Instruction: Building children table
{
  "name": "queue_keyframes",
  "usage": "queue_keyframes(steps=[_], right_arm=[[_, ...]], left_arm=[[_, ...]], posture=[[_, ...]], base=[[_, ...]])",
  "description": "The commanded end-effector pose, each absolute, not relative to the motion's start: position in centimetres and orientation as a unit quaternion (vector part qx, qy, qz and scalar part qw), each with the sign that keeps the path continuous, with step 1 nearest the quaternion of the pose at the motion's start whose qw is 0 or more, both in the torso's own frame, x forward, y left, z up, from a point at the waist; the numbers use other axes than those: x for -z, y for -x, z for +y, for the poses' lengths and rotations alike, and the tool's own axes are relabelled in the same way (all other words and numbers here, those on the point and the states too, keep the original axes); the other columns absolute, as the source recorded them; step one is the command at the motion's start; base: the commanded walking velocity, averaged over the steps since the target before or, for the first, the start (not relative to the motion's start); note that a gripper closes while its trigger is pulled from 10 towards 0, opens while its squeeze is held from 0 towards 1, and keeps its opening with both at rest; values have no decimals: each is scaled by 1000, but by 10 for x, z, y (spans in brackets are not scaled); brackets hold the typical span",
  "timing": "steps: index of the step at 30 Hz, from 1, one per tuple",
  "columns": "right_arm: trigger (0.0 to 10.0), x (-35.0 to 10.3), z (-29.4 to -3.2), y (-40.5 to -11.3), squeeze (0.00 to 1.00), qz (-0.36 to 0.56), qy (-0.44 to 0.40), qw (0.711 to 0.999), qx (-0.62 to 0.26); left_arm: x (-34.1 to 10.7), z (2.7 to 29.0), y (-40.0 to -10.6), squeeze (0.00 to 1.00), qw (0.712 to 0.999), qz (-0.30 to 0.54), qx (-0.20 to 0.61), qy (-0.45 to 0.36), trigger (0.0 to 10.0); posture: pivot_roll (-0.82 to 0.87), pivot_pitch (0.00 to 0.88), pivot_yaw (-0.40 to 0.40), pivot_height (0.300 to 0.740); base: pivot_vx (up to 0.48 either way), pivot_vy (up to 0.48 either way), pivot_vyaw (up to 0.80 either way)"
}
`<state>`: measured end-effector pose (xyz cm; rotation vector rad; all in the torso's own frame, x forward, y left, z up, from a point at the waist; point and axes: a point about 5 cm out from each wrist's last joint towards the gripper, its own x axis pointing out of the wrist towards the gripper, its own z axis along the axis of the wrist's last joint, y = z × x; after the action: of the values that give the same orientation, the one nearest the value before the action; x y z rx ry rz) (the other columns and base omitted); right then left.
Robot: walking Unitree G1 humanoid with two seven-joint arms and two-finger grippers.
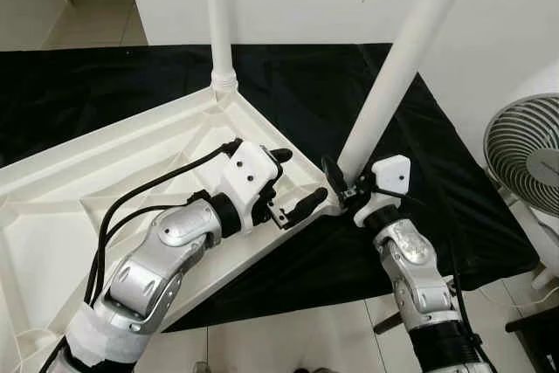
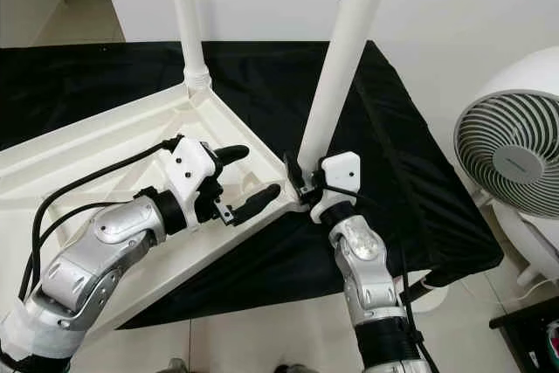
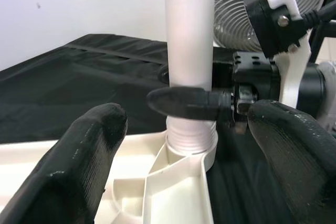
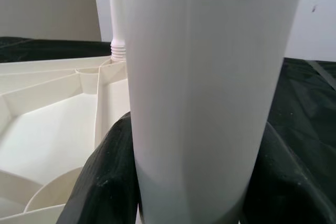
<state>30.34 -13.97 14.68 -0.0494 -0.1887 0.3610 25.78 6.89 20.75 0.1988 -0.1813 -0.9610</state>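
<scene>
Upturned white plastic tabletop (image 1: 52, 216) on black cloth (image 1: 419, 172), underside up for leg fitting. Right gripper (image 1: 342, 188) clenched round white tubular leg (image 1: 384, 93) at near-right corner socket, steadying it. Left gripper (image 1: 288, 183) spread, empty, hovering by near corner. Far leg (image 1: 220, 15) already upright.

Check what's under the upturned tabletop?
Under the white tabletop lies a black cloth, spread over a work table. The part beneath the tabletop is covered. The right claw grips the near leg; the left claw is open beside it.

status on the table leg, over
Right gripper shut on near leg at its socket. Left gripper open, over tabletop corner. Far leg standing. Nothing in the way.
</scene>
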Motion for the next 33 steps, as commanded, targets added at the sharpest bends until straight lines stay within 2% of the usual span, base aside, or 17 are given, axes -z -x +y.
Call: queue_keyframes(steps=[1, 18, 24, 33], right_arm=[[10000, -94, -150, -296, 0, 49, 18, 984, -167], [10000, -92, -154, -309, 0, 86, 5, 983, -161], [10000, -93, -158, -318, 0, 108, -20, 987, -119], [10000, -106, -141, -325, 0, 75, -19, 992, -102]], left_arm=[[-210, 68, -254, 0, 866, -89, 482, -101, 10000], [-210, 69, -253, 0, 868, -88, 479, -100, 10000], [-211, 69, -252, 0, 868, -89, 479, -97, 10000], [-212, 68, -251, 0, 870, -90, 477, -91, 10000]], posture=[[184, 137, -3, 740], [187, 144, -7, 740], [185, 146, -8, 740], [188, 147, -22, 740]], base=[[0, 0, 0], [0, 0, 0], [0, 0, 0], [0, 0, 0]])
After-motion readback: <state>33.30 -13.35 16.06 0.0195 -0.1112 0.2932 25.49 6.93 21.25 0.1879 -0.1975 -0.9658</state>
